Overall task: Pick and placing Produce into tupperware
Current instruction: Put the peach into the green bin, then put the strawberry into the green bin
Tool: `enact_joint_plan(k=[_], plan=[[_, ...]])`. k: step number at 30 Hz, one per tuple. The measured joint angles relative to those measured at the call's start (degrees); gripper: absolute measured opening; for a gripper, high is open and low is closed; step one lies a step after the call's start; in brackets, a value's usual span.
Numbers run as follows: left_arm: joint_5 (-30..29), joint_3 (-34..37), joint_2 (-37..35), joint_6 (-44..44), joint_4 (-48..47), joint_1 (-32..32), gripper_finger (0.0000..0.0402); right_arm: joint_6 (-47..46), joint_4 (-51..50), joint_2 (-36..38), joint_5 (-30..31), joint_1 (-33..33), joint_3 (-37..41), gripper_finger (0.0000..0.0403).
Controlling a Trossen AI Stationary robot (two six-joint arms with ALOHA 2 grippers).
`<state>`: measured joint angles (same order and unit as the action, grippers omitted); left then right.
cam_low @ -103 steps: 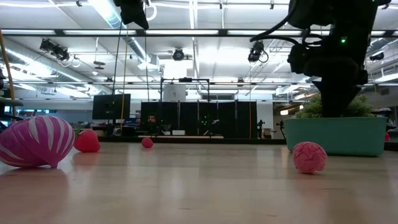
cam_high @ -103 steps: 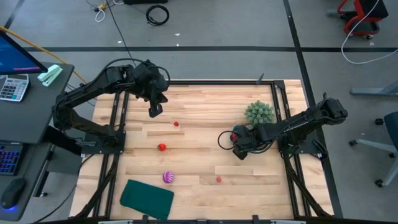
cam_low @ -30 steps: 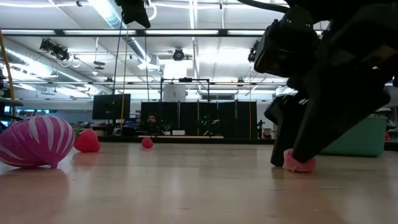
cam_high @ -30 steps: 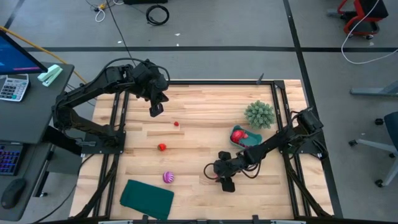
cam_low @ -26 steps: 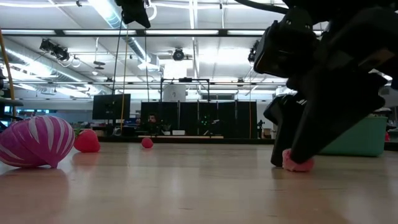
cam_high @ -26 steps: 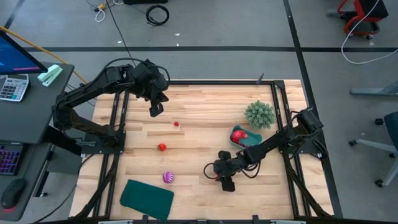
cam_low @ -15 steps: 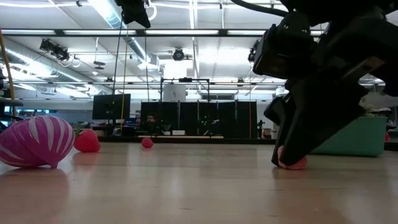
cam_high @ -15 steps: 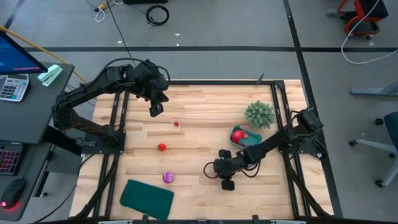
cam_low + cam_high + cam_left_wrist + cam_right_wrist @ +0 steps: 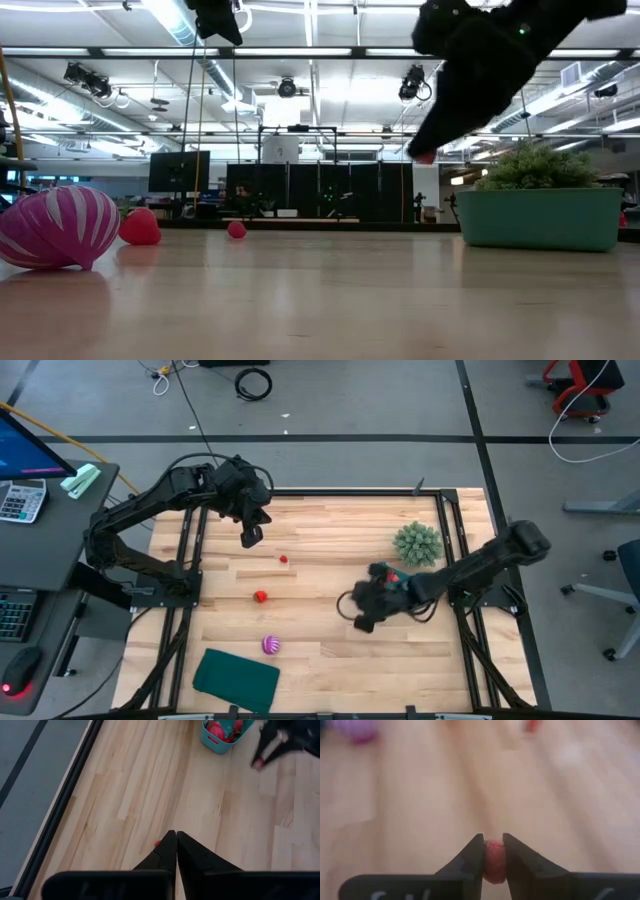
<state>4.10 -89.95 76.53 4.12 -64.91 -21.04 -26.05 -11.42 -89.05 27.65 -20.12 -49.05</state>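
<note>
at about 4 o'clock from table centre in the high view, the right gripper [image 9: 362, 622] hangs above the boards, its fingers [image 9: 474, 855] clamped on a small pink-red berry [image 9: 494, 860]. the low view shows it lifted clear of the wood, with the pink piece peeking out at the fingertips.

the tupperware [image 9: 540, 217] sits just beyond the gripper, toward 3 o'clock, with red fruit already inside as seen from the left wrist. the green bushy clump [image 9: 417, 543] stands right behind it, toward 2 o'clock.

handling, judged: the berry looks tiny, light and probably soft. the pinch across its middle seems right; a harder squeeze could deform it or pop it out sideways. round shape, so it will likely roll if released high.

remaining produce on the table: a tiny red piece [image 9: 284, 559] near 11 o'clock, a bigger red fruit [image 9: 260, 597] near 9 o'clock, and the striped ball [image 9: 270, 645] toward 7 o'clock. a dark teal sheet [image 9: 236, 679] lies beyond the ball at the near edge.

room: open boards between gripper and tub, a short carry. main hazards, as i judge them, are the tub's near wall and the clump behind it.

the left gripper [image 9: 173, 840] waits high near 11 o'clock, fingers together, holding nothing.
</note>
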Motion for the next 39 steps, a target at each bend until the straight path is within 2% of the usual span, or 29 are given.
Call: enact_joint_plan(k=[7,13,18,23,34,39], plan=[[0.0,0.0,0.0,0.02,-0.04,0.0,0.0026,-19.45,-26.39,7.9,0.89,0.72,-0.06,0.007],[0.0,0.0,0.0,0.02,-0.03,0.0,0.0012,-32.18,-41.26,7.42,0.83,0.75,-0.03,0.0071],[-0.02,0.0,0.0,0.03,-0.02,0.0,0.0009,-33.51,-42.04,5.42,-2.68,0.75,-0.01,0.0078],[0.0,0.0,0.0,0.04,0.02,0.01,0.0021,-32.65,-41.85,4.43,-4.14,0.75,-0.01,0.0103],[-0.02,0.0,0.0,0.04,0.02,0.0,0.0009,-33.24,-40.72,4.72,-1.13,1.01,-0.03,0.0154],[0.0,0.0,0.0,-0.02,-0.02,0.02,0.0016,-31.79,-38.16,5.09,4.28,1.37,-0.02,0.016]])
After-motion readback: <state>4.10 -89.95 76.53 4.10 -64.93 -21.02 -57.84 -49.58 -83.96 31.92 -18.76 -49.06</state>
